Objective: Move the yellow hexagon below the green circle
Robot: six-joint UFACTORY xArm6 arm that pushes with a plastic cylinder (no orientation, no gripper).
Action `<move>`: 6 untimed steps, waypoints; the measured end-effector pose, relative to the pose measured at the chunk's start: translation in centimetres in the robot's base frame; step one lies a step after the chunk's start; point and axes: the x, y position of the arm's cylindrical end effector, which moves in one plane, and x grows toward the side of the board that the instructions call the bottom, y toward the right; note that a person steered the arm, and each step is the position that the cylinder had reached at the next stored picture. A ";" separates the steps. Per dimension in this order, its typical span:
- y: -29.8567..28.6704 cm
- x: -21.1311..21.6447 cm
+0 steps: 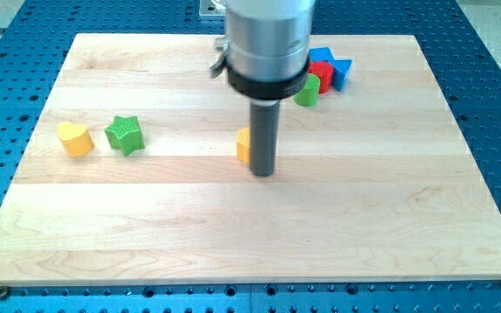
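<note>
Resting on the board, my tip point(263, 173) has no jaws to open or shut. You will find the yellow hexagon point(243, 145) touching its left side, half hidden. Green circle point(306, 93) lies up-right of the tip. Judged light, rigid, slide-prone: push its left face.

yellow hexagon point(243, 145) mostly hidden behind the rod, green circle point(307, 93) partly covered by the arm's housing, arm cut off at the view's top

Wooden board point(233, 217) carries blocks — yellow heart point(74, 138), green star point(124, 134), perhaps others.
</note>
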 end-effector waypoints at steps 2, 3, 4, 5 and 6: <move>-5.6 1.2; -4.9 -1.5; 5.3 -2.3; 9.1 -2.5; -0.1 2.7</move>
